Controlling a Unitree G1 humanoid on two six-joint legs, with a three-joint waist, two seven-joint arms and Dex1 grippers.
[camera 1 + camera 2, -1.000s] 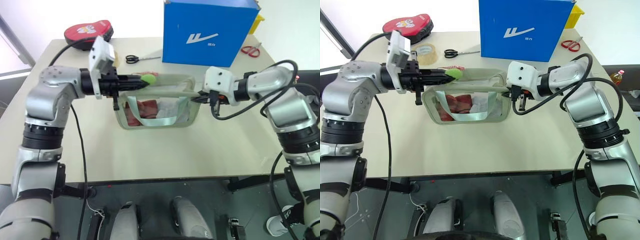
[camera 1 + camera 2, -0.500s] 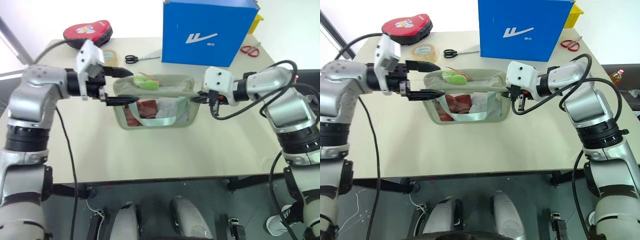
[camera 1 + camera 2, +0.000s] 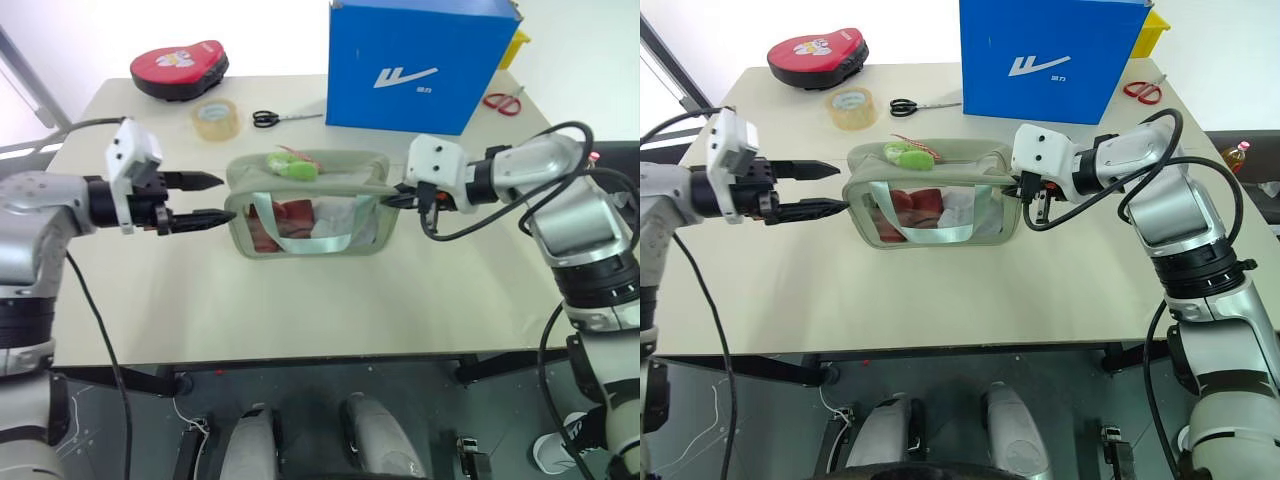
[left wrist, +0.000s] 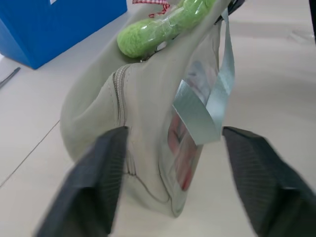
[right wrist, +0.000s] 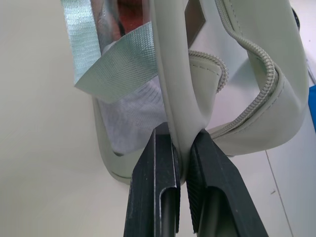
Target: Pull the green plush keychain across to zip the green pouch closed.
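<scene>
Right gripper (image 5: pixel 182 148) is pinched tight on a fabric flap at the end of the green pouch (image 3: pixel 310 215), anchoring that end. Left gripper (image 3: pixel 215 200) stands parted with nothing between its fingers, tips just off the pouch's opposite end, apart from it. Green plush keychain (image 3: pixel 290 165) lies on top of the pouch just beyond the left fingertips, nearer that end than the right gripper's.

Risks, as judgement: the zip looks partly gaping at the right gripper's end in the right wrist view, so the task may not be done; a regrab could catch the mint strap loop (image 4: pixel 217 98) instead of the plush; a hard pull could slip the flap from the right fingers and drag the pouch.

Room: bare table (image 3: pixel 300 300) on the near side of both grippers, near edge well off. Beyond the left gripper sit a tape roll (image 3: pixel 215 118) and scissors (image 3: pixel 275 118); beyond the pouch a blue box (image 3: pixel 420 65) bounds the far side
</scene>
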